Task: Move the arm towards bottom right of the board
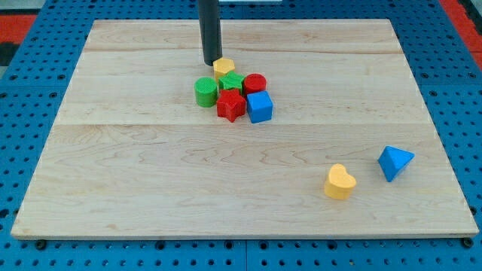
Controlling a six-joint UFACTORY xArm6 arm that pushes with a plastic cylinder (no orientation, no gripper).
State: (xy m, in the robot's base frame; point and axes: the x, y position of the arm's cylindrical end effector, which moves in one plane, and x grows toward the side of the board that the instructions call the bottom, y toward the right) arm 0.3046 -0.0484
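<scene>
My tip stands on the wooden board in the upper middle, just left of a small yellow block. Below it lies a tight cluster: a green cylinder, a green block, a red cylinder, a red star and a blue cube. Near the view's bottom right lie a yellow heart and a blue triangular block, far from the tip.
The board rests on a blue perforated base that shows round all its edges.
</scene>
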